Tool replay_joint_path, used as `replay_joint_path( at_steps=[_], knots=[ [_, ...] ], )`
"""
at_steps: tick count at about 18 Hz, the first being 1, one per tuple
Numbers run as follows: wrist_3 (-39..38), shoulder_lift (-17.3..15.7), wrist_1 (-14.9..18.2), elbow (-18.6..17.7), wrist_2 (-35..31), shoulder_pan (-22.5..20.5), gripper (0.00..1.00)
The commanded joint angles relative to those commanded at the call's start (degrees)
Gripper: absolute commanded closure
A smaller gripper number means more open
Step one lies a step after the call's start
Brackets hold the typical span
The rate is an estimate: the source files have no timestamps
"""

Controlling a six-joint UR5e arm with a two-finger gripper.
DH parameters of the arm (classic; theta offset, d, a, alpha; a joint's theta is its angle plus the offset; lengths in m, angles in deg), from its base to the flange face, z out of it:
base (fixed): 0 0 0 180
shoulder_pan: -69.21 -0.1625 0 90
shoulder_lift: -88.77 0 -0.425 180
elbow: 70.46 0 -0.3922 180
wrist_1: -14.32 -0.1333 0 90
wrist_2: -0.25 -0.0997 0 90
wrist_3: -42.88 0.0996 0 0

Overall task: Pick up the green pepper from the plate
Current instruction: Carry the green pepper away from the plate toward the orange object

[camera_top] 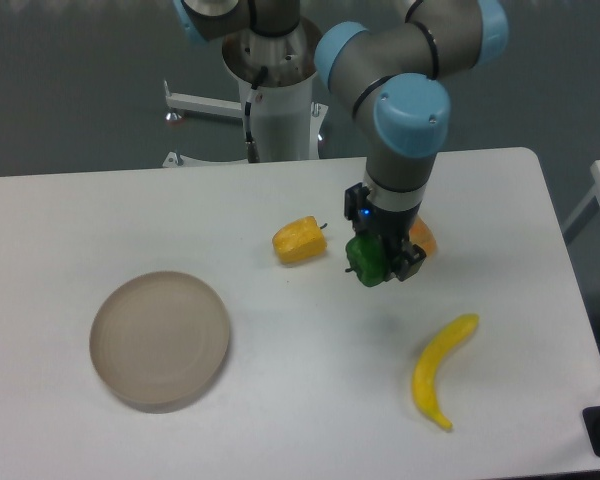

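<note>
The green pepper [366, 262] is held in my gripper [380, 262], well above the white table, right of centre. The gripper is shut on it, with the dark fingers on either side of the pepper. The plate [160, 340], round and beige-tan, lies bare at the left front of the table, far from the gripper.
A yellow-orange pepper [299, 240] lies just left of the gripper. An orange object [423, 237] is partly hidden behind the gripper. A yellow banana [440, 372] lies at the front right. The arm's base [277, 90] stands at the table's back edge.
</note>
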Motion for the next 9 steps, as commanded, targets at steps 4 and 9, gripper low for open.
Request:
replay_joint_path(
  at_steps=[4, 9],
  knots=[
    [0.45, 0.00, 0.01, -0.26, -0.70, -0.54, 0.66],
    [0.45, 0.09, -0.61, -0.88, -0.79, -0.45, 0.66]
  ],
)
